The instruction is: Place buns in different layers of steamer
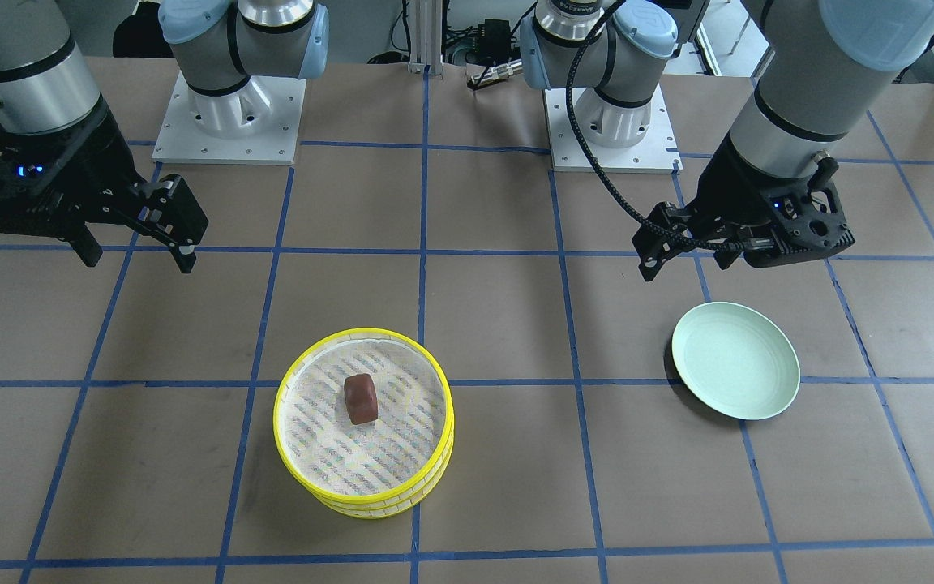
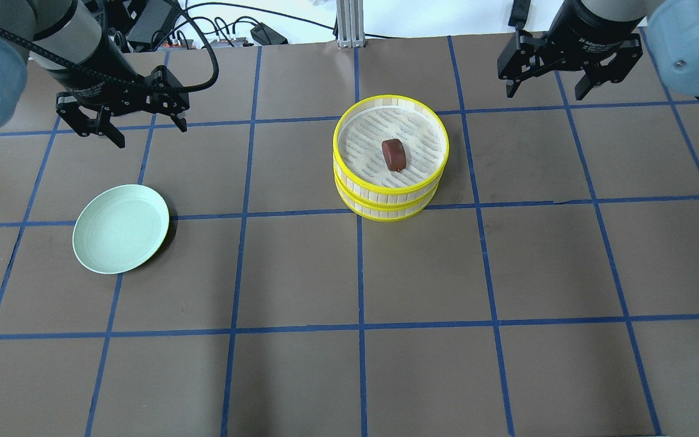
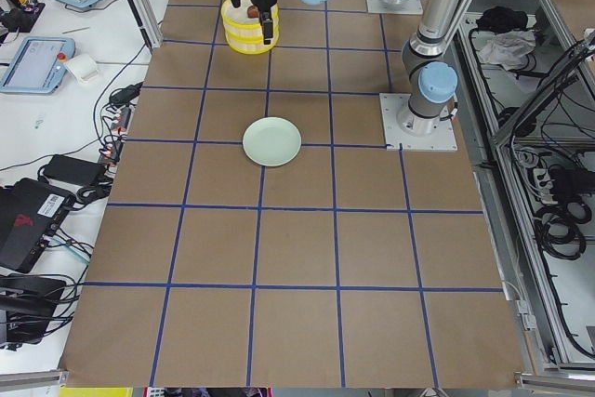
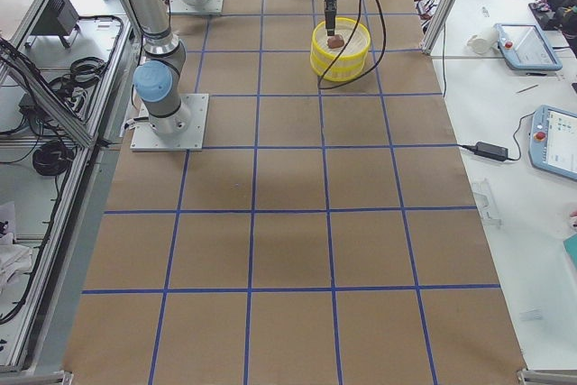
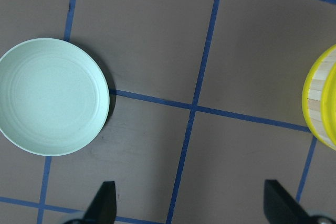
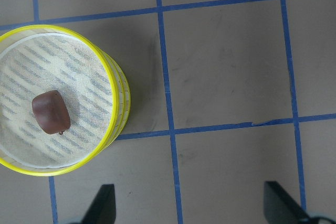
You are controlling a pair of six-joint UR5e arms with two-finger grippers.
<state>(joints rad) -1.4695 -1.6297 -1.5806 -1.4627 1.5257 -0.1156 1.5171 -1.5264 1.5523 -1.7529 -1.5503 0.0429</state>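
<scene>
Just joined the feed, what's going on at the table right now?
The top tray sits stacked on the lower tray, with the dark brown bun lying in the top one. The green plate is empty. The left hand and right hand are both open and hold nothing. No white bun shows; the lower tray's inside is hidden.

Two yellow-rimmed round steamer trays (image 2: 389, 190) sit stacked near the middle of the brown blue-taped table (image 2: 301, 273), with a dark reddish-brown oblong bun (image 2: 393, 154) lying on the top tray's white mesh. A pale green round plate (image 2: 121, 229) sits well apart on the left. The black left gripper (image 2: 148, 133) and the black right gripper (image 2: 545, 94) hover on either side, jaws spread.
</scene>
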